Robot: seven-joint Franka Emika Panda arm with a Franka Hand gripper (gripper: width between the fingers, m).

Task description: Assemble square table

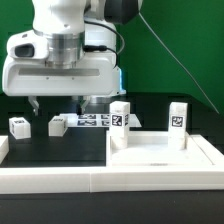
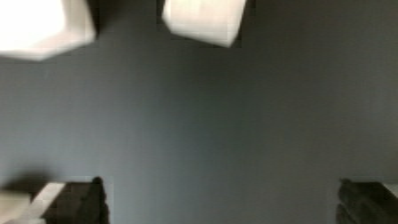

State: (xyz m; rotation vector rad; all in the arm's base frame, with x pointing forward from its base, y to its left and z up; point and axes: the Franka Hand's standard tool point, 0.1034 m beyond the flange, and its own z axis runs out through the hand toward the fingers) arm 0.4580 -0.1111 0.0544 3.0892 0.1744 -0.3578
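Found the tool (image 1: 59, 103) released, jaws spread wide with nothing between them, hanging above the black worktop (image 1: 40, 142) and touching no part.

Noted the square slab (image 1: 165, 152) lying flat at the exterior view's right, set against the long white rail (image 1: 50, 182). Counted two legs upright at its far side: the left standing leg (image 1: 119, 115) and the right standing leg (image 1: 178, 117). Cannot confirm how firmly either is seated.

Counted two more legs lying on the worktop below the tool: the outer loose leg (image 1: 19, 125) and the inner loose leg (image 1: 57, 126), apart from each other. Located the marker board (image 1: 95, 121) just beyond them.

In the wrist view, saw two white blocks, probably these loose legs, well ahead of the fingertips (image 2: 71, 203).

Judged the step in hand to be fetching a loose leg.

Recommendations:
- Centre over one leg only, favouring the inner one.
- Turn the jaws square across its narrow faces.
- Descend until the pads straddle its mid-body.
- Clench only once neither finger bears on the worktop or the neighbouring leg.
- Lift straight up.
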